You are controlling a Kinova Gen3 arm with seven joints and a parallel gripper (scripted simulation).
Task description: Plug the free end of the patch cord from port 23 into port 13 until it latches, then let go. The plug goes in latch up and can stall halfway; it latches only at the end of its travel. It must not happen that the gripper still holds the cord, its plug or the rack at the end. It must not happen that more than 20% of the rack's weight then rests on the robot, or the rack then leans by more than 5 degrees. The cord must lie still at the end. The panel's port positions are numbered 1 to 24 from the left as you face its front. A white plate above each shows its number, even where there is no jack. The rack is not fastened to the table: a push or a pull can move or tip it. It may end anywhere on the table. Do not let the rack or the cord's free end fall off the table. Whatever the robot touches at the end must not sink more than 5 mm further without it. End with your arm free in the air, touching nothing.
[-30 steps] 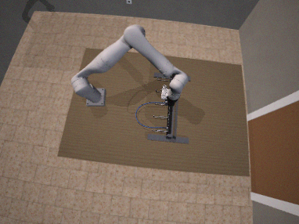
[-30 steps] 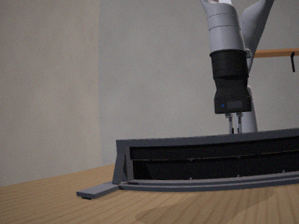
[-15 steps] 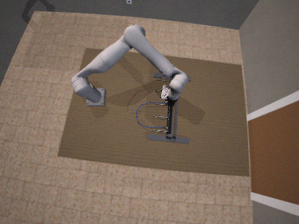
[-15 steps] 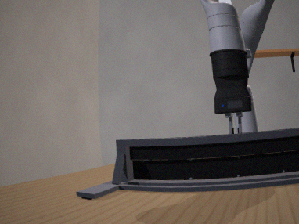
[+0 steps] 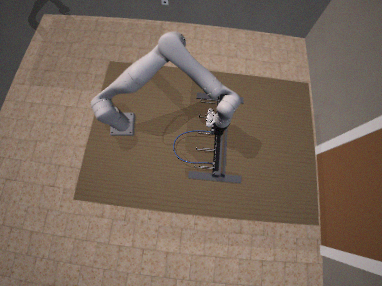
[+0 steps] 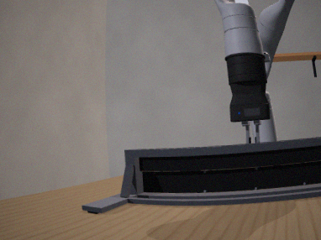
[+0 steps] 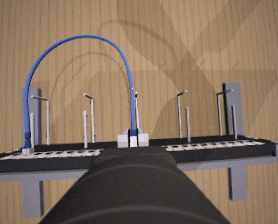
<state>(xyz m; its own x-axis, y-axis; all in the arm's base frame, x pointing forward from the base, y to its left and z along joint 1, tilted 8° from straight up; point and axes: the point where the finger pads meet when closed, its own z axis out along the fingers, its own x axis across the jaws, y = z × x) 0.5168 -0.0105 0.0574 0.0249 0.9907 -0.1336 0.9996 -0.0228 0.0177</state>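
The blue patch cord point(image 7: 75, 42) arcs over the table from the panel's left end point(image 7: 27, 145) to its middle. Its free-end plug point(image 7: 133, 134) sits between my gripper's point(image 7: 133, 140) light fingertips at the panel's front edge, near the middle ports. The gripper is shut on the plug. The dark patch panel runs across the wrist view, with white number plates along it; I cannot read the numbers. In the exterior view the gripper point(image 6: 251, 136) points straight down behind the rack point(image 6: 227, 169). The top view shows the cord loop point(image 5: 182, 147) left of the rack point(image 5: 217, 152).
Thin grey cable-management posts point(image 7: 90, 117) stand in front of the panel. The rack's flat feet point(image 5: 215, 177) lie on the wooden table. My arm's base point(image 5: 122, 125) is bolted to the left of the rack.
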